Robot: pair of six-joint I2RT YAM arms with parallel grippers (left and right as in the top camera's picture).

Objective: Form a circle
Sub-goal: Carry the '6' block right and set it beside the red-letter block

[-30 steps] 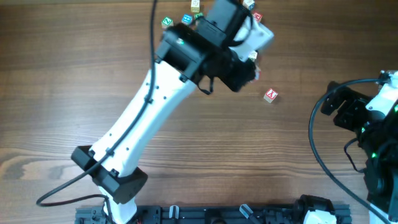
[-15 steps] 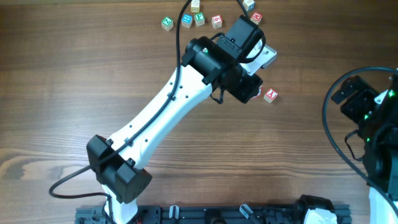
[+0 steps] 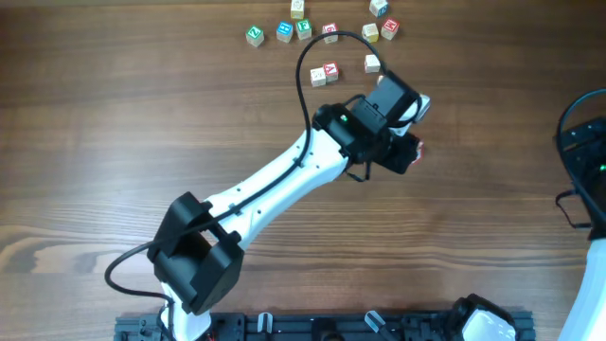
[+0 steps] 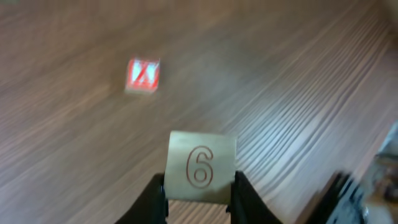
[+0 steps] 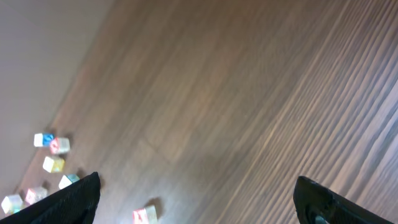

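My left gripper (image 4: 200,191) is shut on a pale wooden cube (image 4: 201,167) with a "6" on its face, held well above the table. A red-faced cube (image 4: 143,76) lies on the wood ahead of it; from overhead only its edge (image 3: 420,149) shows beside the left wrist (image 3: 393,128). No closed circle of cubes shows. A small cluster of two pale cubes (image 3: 370,32) and a red-faced one (image 3: 389,28) sits at the far edge. My right gripper (image 5: 196,190) hangs open high over bare wood, holding nothing.
Several letter cubes run along the far edge: green (image 3: 255,35), blue (image 3: 284,31), red (image 3: 329,33). A pale and red pair (image 3: 325,73) and a lone pale cube (image 3: 371,63) lie nearer. The right arm's cables (image 3: 579,142) sit at the right edge.
The left arm has swung right and toward the front, away from the far cubes and up to the lone red-faced cube. The right arm has drawn back toward the right edge.
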